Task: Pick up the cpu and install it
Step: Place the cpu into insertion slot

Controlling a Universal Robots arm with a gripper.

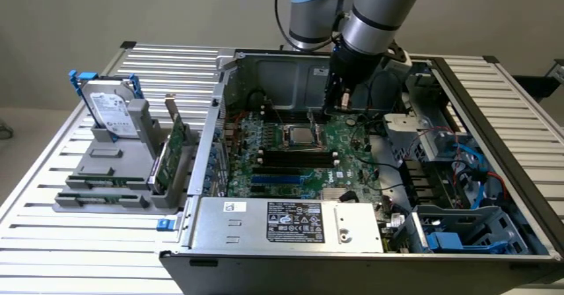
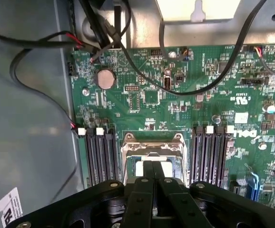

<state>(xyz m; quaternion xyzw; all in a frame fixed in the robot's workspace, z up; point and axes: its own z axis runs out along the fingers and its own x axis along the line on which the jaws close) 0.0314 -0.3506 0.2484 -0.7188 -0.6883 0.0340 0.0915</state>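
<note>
1. Pressed together, my pincer [image 2: 152, 165] pinches nothing. The two fingers meet tip to tip, hovering above the socket frame [image 2: 152, 139] on the motherboard [image 2: 147, 95].
2. Where the cpu [image 2: 169, 167] is: lying flat inside that frame, between the two banks of dark memory slots [image 2: 99, 156], directly beneath my fingertips (partly hidden by them).
3. Progress, as I judge it: picking up and placing look done, since the chip sits in its socket and I hold nothing. Whether the frame's latch is clamped down I cannot tell, so locking may be left.
4. Looks: a small, flat square with a pale silvery top plate, level in its seat, with no tilt that I can see.
</note>
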